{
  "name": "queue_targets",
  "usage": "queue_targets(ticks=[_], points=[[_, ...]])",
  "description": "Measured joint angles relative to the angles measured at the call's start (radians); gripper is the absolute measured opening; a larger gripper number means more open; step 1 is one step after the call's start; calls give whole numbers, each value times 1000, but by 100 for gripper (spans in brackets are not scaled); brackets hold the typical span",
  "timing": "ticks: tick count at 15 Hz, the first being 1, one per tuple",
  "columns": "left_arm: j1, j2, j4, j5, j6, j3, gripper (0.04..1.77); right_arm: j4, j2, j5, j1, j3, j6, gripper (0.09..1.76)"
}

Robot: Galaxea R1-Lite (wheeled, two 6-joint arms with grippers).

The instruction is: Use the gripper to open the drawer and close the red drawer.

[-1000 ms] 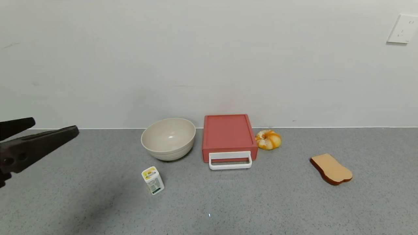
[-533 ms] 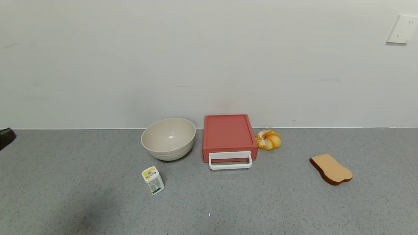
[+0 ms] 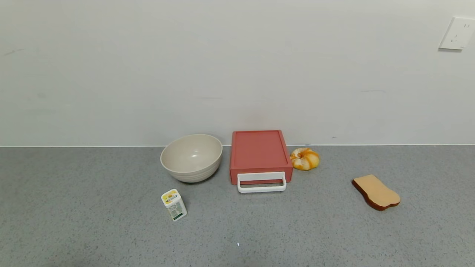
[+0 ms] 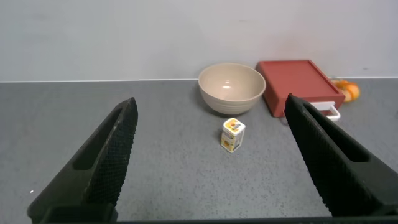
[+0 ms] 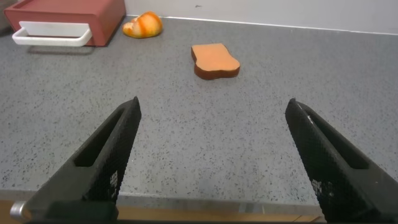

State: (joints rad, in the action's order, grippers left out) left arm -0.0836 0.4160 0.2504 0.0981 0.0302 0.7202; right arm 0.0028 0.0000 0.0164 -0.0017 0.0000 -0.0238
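No legible text, brand, number or sign appears in any view. The small white carton on the grey countertop carries a yellow printed picture on top and a green-and-white printed panel on its side (the lettering is too small to make out). The wall plate at upper right bears only small slots, no writing.
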Motion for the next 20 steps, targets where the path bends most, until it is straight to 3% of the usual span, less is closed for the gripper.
queue_targets(ticks=[3, 6, 9, 11, 16, 20], points=[[19, -94, 35, 45, -2, -3, 170, 0, 0, 0, 0, 0, 0, 171], [50, -156, 45, 50, -4, -3, 171, 0, 0, 0, 0, 0, 0, 171], [71, -220, 46, 27, -5, -29, 171, 0, 0, 0, 0, 0, 0, 171], [78, -279, 44, -26, -5, -66, 171, 0, 0, 0, 0, 0, 0, 171], [83, -391, 4, -120, -11, -232, 171, 0, 0, 0, 0, 0, 0, 171], [84, -413, -175, -118, -63, -446, 171, 0, 0, 0, 0, 0, 0, 171]])
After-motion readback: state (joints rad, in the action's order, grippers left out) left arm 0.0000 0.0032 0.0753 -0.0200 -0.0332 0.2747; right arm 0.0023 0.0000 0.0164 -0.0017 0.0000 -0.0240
